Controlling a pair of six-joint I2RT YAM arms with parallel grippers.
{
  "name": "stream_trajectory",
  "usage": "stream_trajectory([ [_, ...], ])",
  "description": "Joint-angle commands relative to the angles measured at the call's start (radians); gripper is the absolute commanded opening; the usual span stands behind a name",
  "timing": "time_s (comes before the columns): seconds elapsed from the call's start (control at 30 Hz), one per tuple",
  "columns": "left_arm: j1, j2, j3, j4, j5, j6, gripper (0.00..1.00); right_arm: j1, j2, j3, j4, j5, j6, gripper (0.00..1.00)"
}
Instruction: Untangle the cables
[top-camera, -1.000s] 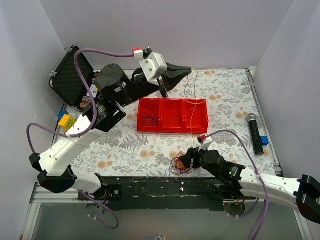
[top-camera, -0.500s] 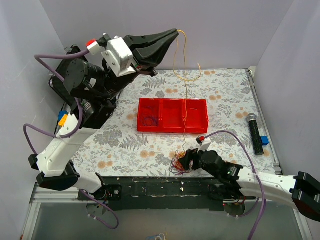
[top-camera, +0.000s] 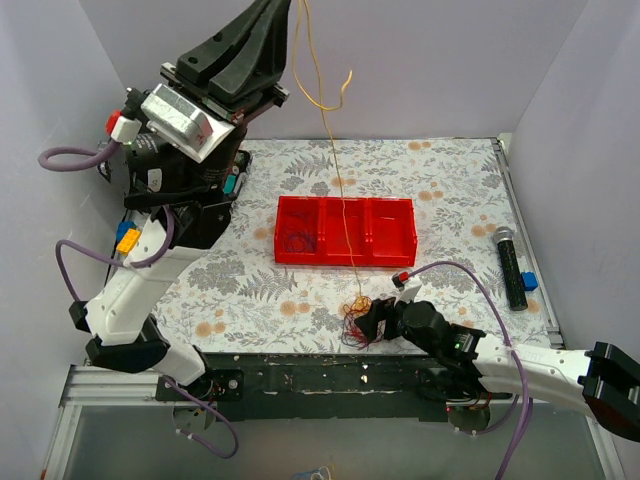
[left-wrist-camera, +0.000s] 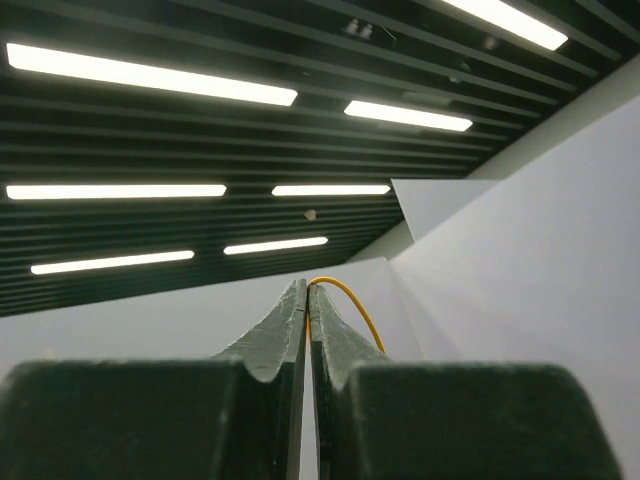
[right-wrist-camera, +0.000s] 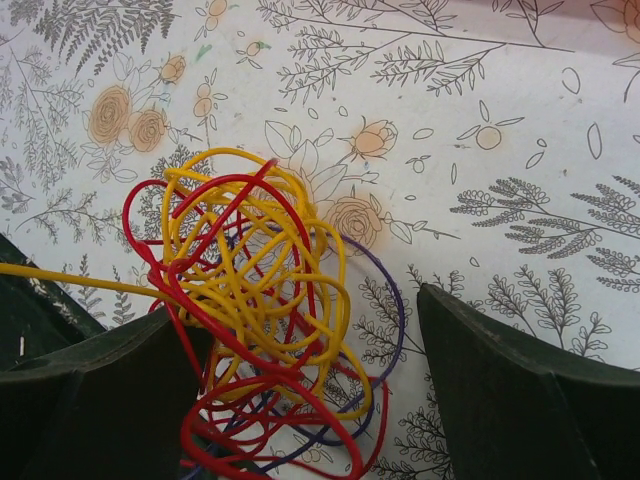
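The cables (right-wrist-camera: 260, 290) are a fist-sized bunch of yellow, red and purple strands on the floral cloth near the front edge (top-camera: 356, 324). My right gripper (right-wrist-camera: 305, 320) is open and low over the bunch, one finger on each side; in the top view it sits just right of the bunch (top-camera: 372, 322). My left gripper (top-camera: 287, 8) is raised high at the back left and is shut on one yellow strand (left-wrist-camera: 350, 300). That yellow strand (top-camera: 335, 170) runs taut from the jaws down over the red tray to the bunch.
A red three-part tray (top-camera: 345, 259) lies mid-table with a purple strand (top-camera: 297, 240) in its left compartment. A black microphone (top-camera: 510, 265) and a small blue block (top-camera: 529, 281) lie at the right. Yellow and blue toy blocks (top-camera: 127, 240) sit at the left edge.
My left gripper has swung up and to the left, pulling the yellow strand higher and straighter out of the bunch. The right gripper has stayed at the bunch.
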Motion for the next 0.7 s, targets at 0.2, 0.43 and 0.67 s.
stream_trajectory([
  [0.2,-0.004,0.000,0.010,0.223,-0.064,0.104,0.00,0.012,0.006,-0.060,-0.017,-0.013,0.009,0.82],
  [0.43,-0.004,-0.044,-0.044,0.100,-0.044,0.076,0.00,0.016,-0.096,0.027,-0.143,0.003,-0.032,0.78],
  [0.67,-0.004,-0.161,-0.326,0.062,-0.053,0.059,0.00,0.019,-0.207,0.212,-0.188,-0.010,-0.192,0.82],
])
